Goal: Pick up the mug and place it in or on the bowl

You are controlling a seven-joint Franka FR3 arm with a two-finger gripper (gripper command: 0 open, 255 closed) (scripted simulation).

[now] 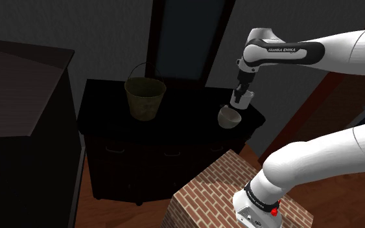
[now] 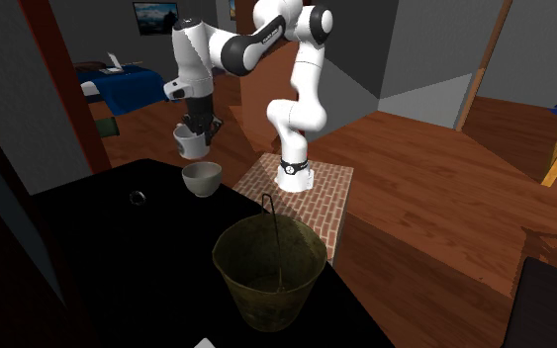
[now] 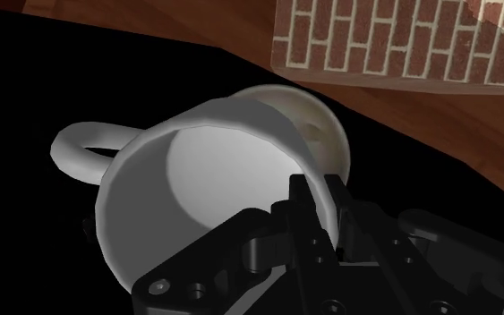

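the black gripper (image 3: 318, 195) pinches the white mug (image 1: 240, 100) by its rim wall, so it hangs mouth-up just above the pale bowl (image 1: 229, 117), near twelve o'clock in the shoulder view, seemingly lined up for lowering in.

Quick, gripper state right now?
Gripper: shut on the white mug's rim, mug held above the bowl.
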